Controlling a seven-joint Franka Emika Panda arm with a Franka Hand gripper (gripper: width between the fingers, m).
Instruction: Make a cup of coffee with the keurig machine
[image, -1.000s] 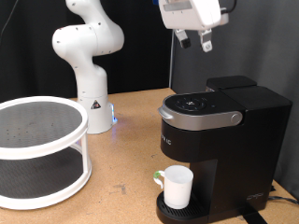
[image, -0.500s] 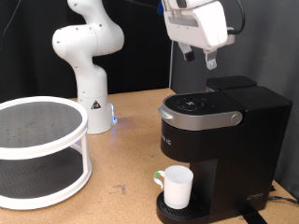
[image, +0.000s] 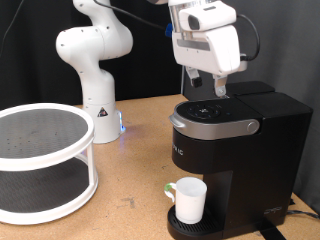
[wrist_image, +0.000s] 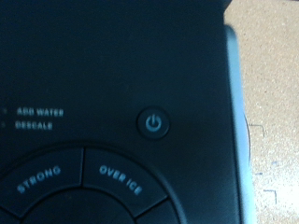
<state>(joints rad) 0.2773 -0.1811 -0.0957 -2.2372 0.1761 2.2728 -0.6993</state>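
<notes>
Cup (image: 188, 199) on keurig machine (image: 235, 160) tray — upright.

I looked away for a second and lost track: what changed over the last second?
The claw came down from the exterior view's top right and slid toward that view's left, ending just above the lid of the keurig machine, near its power button. It took hold of nothing. The cup under the brew head and the white rack stayed put.
</notes>
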